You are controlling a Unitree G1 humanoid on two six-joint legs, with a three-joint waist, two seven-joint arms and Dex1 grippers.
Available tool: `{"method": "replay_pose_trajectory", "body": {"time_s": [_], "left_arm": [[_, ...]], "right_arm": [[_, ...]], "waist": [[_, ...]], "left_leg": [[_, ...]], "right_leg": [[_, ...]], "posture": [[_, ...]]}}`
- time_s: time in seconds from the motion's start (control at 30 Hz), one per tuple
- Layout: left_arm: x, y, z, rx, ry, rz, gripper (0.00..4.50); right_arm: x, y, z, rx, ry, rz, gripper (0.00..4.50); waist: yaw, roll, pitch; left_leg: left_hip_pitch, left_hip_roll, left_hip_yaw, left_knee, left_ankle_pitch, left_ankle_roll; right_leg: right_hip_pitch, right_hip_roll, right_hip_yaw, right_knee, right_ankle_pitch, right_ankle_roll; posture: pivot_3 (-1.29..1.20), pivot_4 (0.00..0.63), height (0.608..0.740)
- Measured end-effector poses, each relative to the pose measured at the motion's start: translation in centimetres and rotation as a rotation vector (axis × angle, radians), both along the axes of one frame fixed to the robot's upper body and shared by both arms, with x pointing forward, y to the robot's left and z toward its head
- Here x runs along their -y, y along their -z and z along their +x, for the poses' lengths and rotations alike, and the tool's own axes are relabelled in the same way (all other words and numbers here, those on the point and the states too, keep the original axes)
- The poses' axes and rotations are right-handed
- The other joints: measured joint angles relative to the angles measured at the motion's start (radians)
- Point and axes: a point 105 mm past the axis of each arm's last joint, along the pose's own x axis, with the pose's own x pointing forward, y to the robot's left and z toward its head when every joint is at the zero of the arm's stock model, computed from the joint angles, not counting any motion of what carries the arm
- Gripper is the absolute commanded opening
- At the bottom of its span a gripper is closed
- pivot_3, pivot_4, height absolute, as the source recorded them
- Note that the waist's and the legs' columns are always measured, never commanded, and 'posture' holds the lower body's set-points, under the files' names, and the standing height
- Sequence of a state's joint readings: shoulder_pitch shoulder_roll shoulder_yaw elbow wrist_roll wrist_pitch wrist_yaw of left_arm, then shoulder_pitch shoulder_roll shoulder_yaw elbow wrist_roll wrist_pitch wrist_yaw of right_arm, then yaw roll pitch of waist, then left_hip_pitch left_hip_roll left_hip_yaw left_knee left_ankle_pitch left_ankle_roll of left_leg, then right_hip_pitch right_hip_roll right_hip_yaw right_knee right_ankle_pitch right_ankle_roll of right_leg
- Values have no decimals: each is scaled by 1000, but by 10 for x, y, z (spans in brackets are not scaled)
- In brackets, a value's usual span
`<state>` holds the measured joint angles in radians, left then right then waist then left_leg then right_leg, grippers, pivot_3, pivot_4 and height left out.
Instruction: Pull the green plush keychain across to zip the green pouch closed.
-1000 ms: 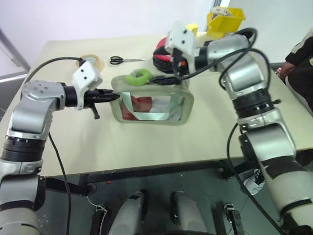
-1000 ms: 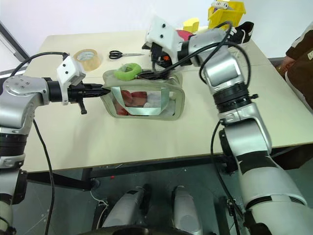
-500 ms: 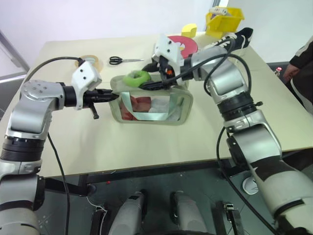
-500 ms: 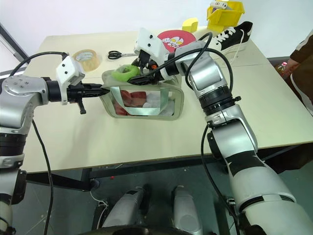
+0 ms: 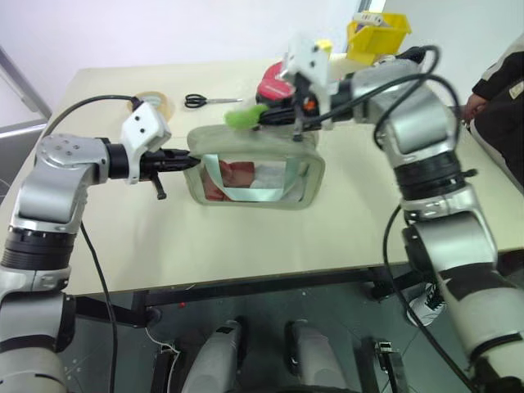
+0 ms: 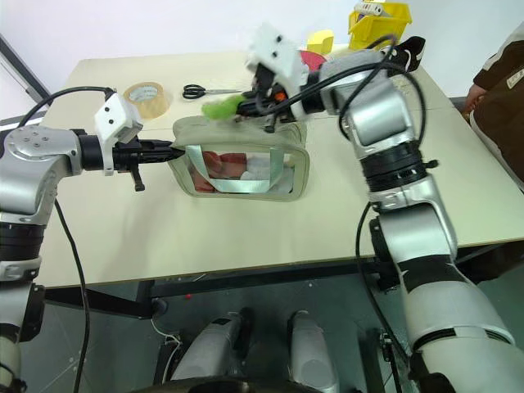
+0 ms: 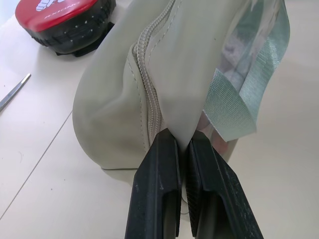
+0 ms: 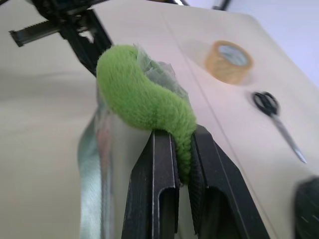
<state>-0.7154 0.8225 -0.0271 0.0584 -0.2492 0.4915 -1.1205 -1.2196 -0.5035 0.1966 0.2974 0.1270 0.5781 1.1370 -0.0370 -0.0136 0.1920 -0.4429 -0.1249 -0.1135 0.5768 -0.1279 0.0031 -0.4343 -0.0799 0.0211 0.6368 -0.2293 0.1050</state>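
Nearest: bench front edge bare. On it stands the green pouch, upright, clear window facing the camera, red items inside; zipper runs along its top.

Left claw at 9 o'clock of the pouch, fingers pressed together on the pouch's end fabric just beside the zipper's end; left wrist view shows fabric pinched between the two black fingers. Judged purpose: anchor that end so the pouch doesn't slide or fold when the zipper gets pulled.

Green plush keychain sits above the pouch's top edge, around 11 to 12 o'clock of the pouch, lifted off the fabric. Right claw pinches it, fingers closed on the plush; right wrist view shows the fuzzy loop squeezed between the fingers. Arm comes in from 2 o'clock, pointing toward the left claw. Judged: grip secured, pull along the zipper line about to begin or only just under way; how much of the zipper is already closed can't be told from here.

Risk (judgement): plush is soft, may slip out of the pinch or stretch before the slider moves.

Farther back: red-and-black round pad at 1 o'clock of the pouch, scissors and tape roll at 11 o'clock, yellow bin at far edge. A person's sleeve at 3 o'clock.
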Motion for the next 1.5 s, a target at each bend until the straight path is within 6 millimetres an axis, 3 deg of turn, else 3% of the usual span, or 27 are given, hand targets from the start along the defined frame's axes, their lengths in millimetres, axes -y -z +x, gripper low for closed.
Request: {"method": "replay_pose_trajectory", "body": {"time_s": [0.27,0.43,0.53,0.67,0.73,0.9,1.1,1.2,1.3,1.37,1.43,1.5], "left_arm": [[1,0,0,-2,2,-2,0],[11,0,1,-3,35,3,0],[12,1,1,-6,39,4,0],[10,1,2,-16,32,2,0],[10,1,2,-17,33,3,0],[10,1,0,-15,34,13,0],[11,2,-3,-11,34,17,0],[10,2,-3,-11,27,13,0],[12,2,-4,-12,39,1,0],[15,0,-5,-3,49,-1,0],[16,0,-6,-3,53,-3,0],[16,2,-6,-12,52,0,0]], "right_arm": [[75,13,16,61,328,-19,54],[106,43,22,96,494,-45,54],[110,58,22,80,551,-2,54],[99,95,28,-36,659,166,54],[97,102,31,-55,693,191,54],[99,98,32,-79,724,263,54],[116,85,31,-131,783,398,54],[118,57,33,-142,780,507,54],[117,11,30,-85,759,637,54],[117,-3,25,-49,766,687,54],[120,13,25,-72,814,685,54],[124,44,27,-142,878,669,54]], "waist": [[3,0,0],[4,0,0],[4,0,0],[2,-1,-1],[0,-1,-1],[-1,-1,-1],[-1,0,-1],[-1,1,0],[1,1,0],[3,0,0],[3,0,-1],[4,0,0]], "left_leg": [[0,0,1,0,0,0],[0,0,1,0,0,0],[0,0,1,0,0,0],[1,1,0,0,0,0],[1,1,0,0,0,1],[1,1,0,0,0,1],[1,1,0,0,0,1],[1,1,0,0,0,1],[-1,1,0,0,0,1],[-1,1,-1,0,0,1],[-1,1,-1,0,0,1],[-1,0,0,0,0,1]], "right_leg": [[0,-1,0,-1,0,0],[0,-1,1,-1,0,0],[1,-1,1,-1,0,0],[3,0,1,-2,0,0],[3,0,1,-2,0,0],[3,0,1,-2,0,0],[3,0,1,-2,0,0],[2,0,1,-2,0,0],[0,0,1,-2,0,0],[1,0,1,-2,0,0],[2,0,1,-3,0,0],[1,-1,1,-3,0,0]], "posture": [[0,150,740],[0,150,740],[0,150,740],[0,150,740],[0,150,740],[0,150,740],[0,150,740],[0,150,740],[0,150,740],[0,150,740],[0,150,740],[0,150,740]]}}
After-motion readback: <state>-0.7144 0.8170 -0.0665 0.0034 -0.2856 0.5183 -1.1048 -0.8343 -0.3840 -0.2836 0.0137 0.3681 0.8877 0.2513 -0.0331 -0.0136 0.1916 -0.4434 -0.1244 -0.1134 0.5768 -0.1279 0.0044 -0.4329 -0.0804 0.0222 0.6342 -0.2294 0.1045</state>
